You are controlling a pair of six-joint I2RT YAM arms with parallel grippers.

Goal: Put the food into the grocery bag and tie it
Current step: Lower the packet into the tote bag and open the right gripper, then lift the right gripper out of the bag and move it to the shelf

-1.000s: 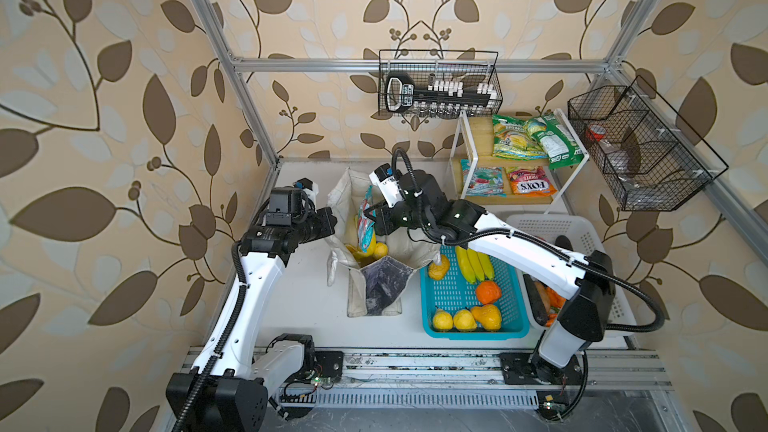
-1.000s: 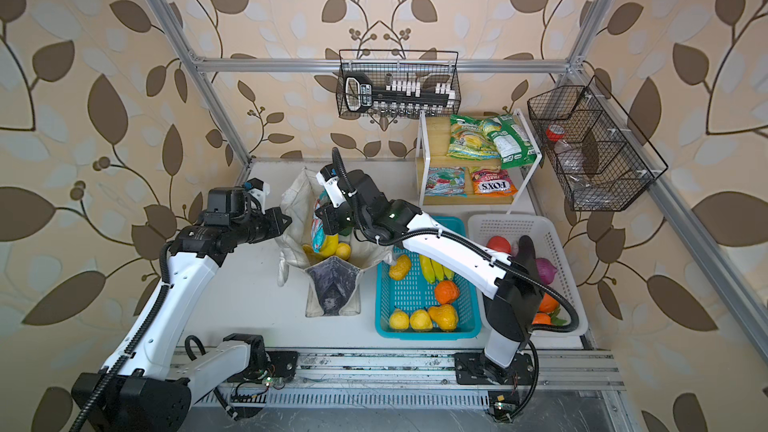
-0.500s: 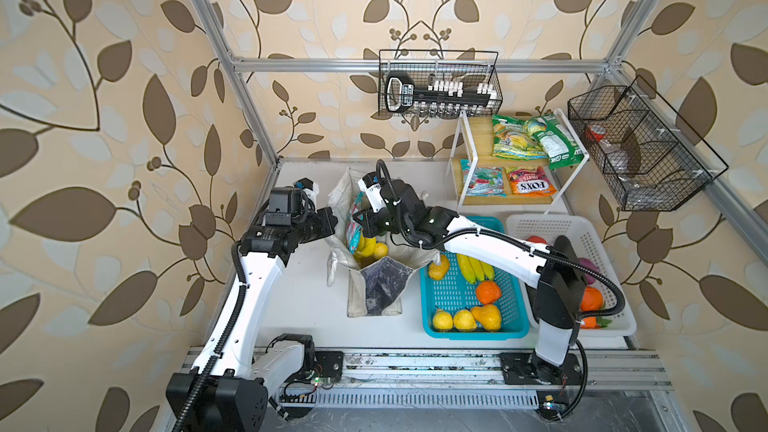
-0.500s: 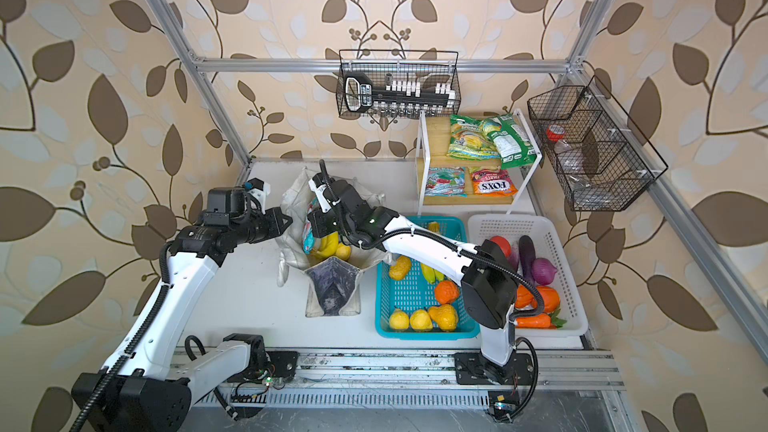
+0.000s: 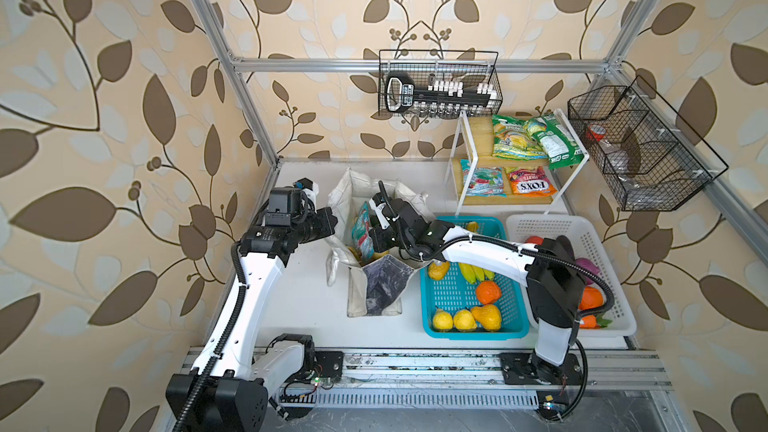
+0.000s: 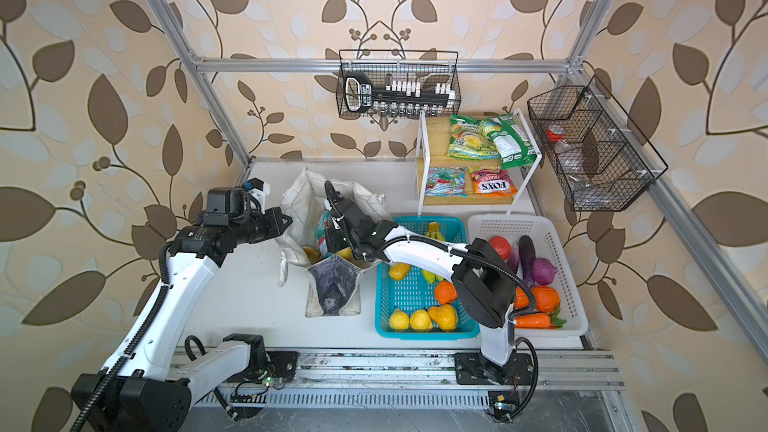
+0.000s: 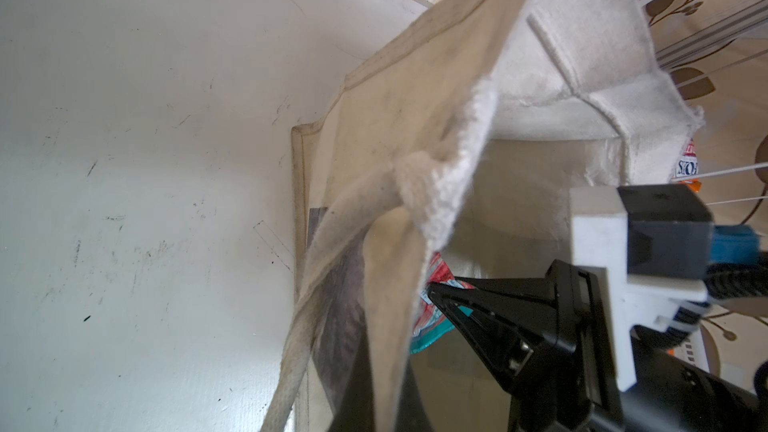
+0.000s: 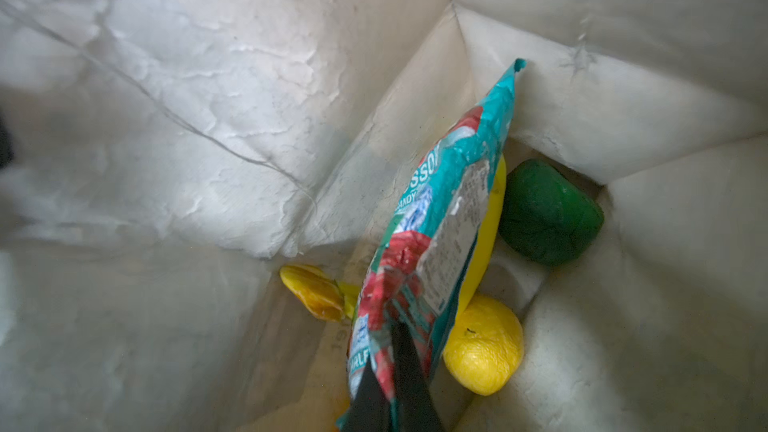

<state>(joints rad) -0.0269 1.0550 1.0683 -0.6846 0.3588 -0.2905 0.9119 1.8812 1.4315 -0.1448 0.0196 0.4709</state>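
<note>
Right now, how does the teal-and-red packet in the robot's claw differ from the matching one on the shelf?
The held teal-red packet stands on edge inside the canvas tote; the shelf teal-red packet lies flat on the wooden shelf. The right gripper pinches the held one; no gripper touches the shelf one. A toy lemon neighbours the held one, an orange FOX'S packet the shelf one. Both are glossy teal and red.

Both arms wear white link shells between black joint housings. The left arm (image 5: 257, 284) carries a ribbed black cable conduit along its side; the right arm (image 5: 486, 253) has a similar ribbed black conduit, seemingly strapped by white ties. White camera brackets top both black wrists.
</note>
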